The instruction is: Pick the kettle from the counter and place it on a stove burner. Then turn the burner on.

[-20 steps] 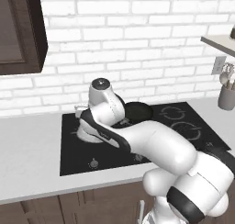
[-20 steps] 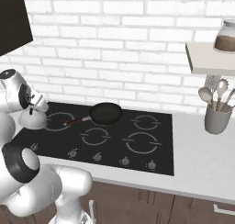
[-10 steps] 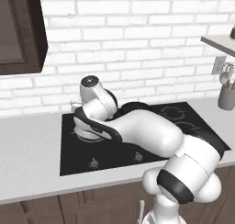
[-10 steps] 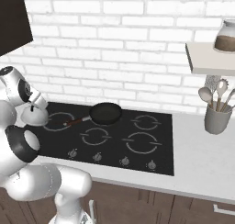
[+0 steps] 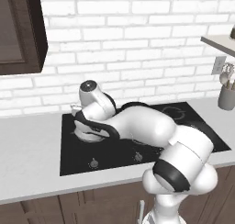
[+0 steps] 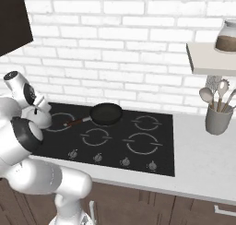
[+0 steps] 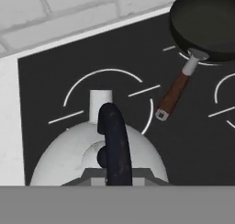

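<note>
The pale round kettle (image 7: 69,149) sits low over the wide ring of the stove burner (image 7: 92,74) at the left rear of the stove (image 6: 115,150); whether it rests on the glass I cannot tell. Its dark handle (image 7: 112,126) runs down into my gripper (image 7: 117,176), which is shut on it from above. From the left the kettle (image 5: 89,132) shows under my hand, half hidden by the arm. From the right the kettle (image 6: 42,119) stands at the left edge of the burner ring (image 6: 62,122).
A black frying pan (image 6: 106,113) with a reddish handle (image 7: 174,94) lies on the rear middle ring, close to the kettle's right. Knobs (image 6: 97,157) line the stove's front. Light counter (image 5: 27,159) flanks the stove; a utensil holder (image 6: 217,120) stands at the right under a shelf (image 6: 209,58).
My arm has swung its elbow and upper links to the left. The hand has settled slightly lower with the kettle, which stays over the same left rear ring.
</note>
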Controlling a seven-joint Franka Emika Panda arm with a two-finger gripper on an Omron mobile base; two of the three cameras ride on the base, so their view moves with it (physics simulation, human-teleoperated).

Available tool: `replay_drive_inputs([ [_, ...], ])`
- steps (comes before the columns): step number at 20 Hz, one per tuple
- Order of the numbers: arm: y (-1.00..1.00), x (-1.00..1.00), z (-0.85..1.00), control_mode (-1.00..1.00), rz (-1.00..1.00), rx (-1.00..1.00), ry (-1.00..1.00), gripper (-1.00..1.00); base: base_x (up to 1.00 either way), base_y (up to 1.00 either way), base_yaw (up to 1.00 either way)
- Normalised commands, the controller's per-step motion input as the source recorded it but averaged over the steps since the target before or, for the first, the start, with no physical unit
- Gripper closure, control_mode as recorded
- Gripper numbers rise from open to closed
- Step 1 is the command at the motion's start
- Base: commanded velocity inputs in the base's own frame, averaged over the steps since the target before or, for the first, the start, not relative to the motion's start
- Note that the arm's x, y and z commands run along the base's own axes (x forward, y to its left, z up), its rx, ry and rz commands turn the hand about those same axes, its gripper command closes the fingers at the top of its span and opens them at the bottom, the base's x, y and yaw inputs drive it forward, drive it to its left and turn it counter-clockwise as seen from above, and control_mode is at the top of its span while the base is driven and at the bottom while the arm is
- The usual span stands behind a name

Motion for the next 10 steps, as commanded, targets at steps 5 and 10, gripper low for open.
replay_drive_inputs([
  [5,0.0,0.53,-0.21,-1.0,0.0,0.0,0.0,1.0,0.0,0.0,0.0],
  [10,0.03,0.57,-0.19,-1.0,-0.02,0.0,0.0,1.0,0.0,0.0,0.0],
])
